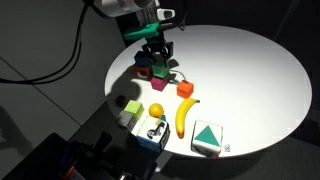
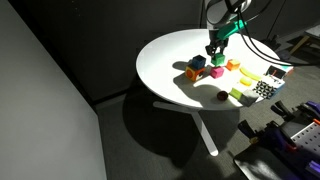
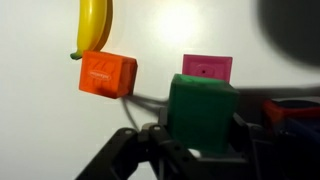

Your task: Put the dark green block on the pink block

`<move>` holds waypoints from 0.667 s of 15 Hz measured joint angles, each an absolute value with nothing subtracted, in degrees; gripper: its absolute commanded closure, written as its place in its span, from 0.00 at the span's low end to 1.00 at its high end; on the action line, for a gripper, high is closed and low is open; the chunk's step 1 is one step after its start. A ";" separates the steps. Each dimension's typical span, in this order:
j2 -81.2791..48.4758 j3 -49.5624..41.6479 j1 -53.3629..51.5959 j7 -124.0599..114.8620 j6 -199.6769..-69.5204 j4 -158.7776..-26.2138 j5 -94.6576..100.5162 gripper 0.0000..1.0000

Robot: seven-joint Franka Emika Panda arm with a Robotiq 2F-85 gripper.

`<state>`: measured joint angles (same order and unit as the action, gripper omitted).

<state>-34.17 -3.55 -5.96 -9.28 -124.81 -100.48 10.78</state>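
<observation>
In an exterior view the gripper [image 1: 157, 52] hangs low over a cluster of small blocks [image 1: 160, 72] near the edge of the round white table [image 1: 250, 70], with a banana [image 1: 185, 115] lying toward the near edge. In an exterior view the gripper [image 2: 216, 50] stands above the same cluster; its jaws hold the green block above the pink one. In the wrist view the fingers [image 3: 150, 140] clamp the dark green block [image 3: 203, 105] from both sides, the pink block [image 3: 207, 68] lies just beyond it, and an orange block [image 3: 108, 75] sits apart
</observation>
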 measured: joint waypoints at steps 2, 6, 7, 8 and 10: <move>-33.66 -3.55 -6.05 -9.28 -125.04 -101.45 10.82 0.69; -32.63 -3.55 -6.06 -9.28 -125.13 -103.05 10.82 0.69; -32.48 -3.55 -6.06 -9.29 -125.14 -103.36 10.82 0.69; -32.37 -3.55 -6.06 -9.29 -125.16 -103.64 10.82 0.69; -32.35 -3.55 -6.06 -9.29 -125.16 -103.91 10.82 0.69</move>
<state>-32.35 -3.55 -6.06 -9.29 -125.16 -103.91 10.82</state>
